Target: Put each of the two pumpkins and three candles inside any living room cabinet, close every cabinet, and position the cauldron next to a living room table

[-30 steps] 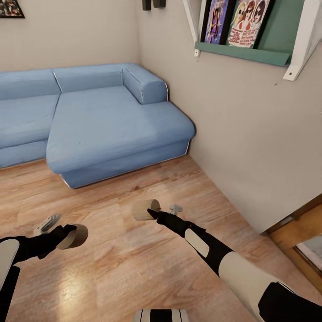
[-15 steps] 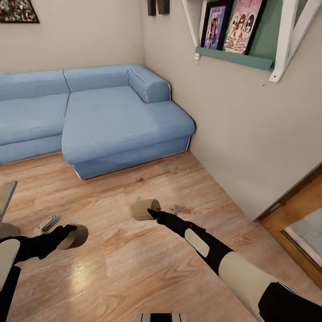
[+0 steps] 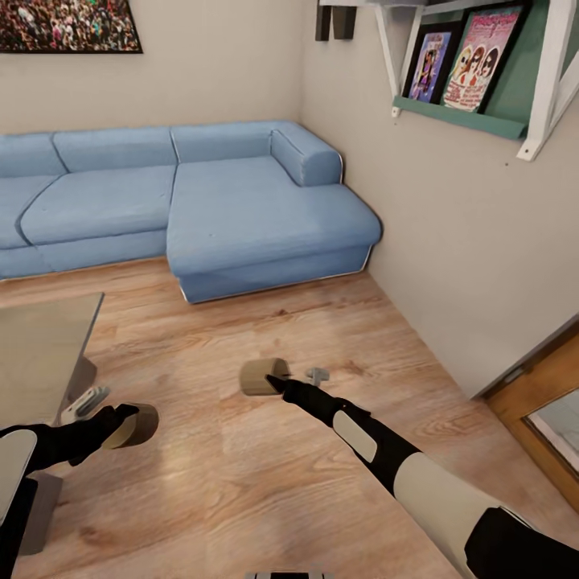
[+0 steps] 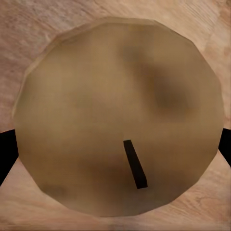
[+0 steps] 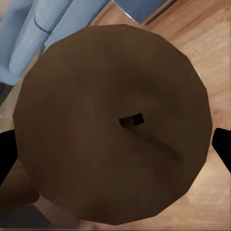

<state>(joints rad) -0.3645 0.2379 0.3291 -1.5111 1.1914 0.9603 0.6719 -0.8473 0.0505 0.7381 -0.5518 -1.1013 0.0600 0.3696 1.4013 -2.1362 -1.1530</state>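
Note:
Each hand holds one beige candle. My left gripper [image 3: 127,424] is shut on a candle [image 3: 135,425] low over the wood floor, beside the corner of the pale grey table [image 3: 36,346]. My right gripper [image 3: 272,379] is shut on another candle [image 3: 259,376] over the open floor ahead. In the left wrist view that candle's round top [image 4: 118,115] and dark wick face the camera. The right wrist view looks at the other candle's top [image 5: 113,122] the same way. The pumpkins, cabinet and cauldron are out of view.
A blue corner sofa [image 3: 241,209] runs along the back wall and into the corner. A wall with a green shelf of pictures [image 3: 462,112] stands at the right, with a wooden door frame [image 3: 539,386] further along. Wood floor [image 3: 241,482] lies open between sofa and robot.
The camera has turned left, so the sofa and wall slid right in the picture and the grey table came into view at the left. Both arms keep their candles in the same pose.

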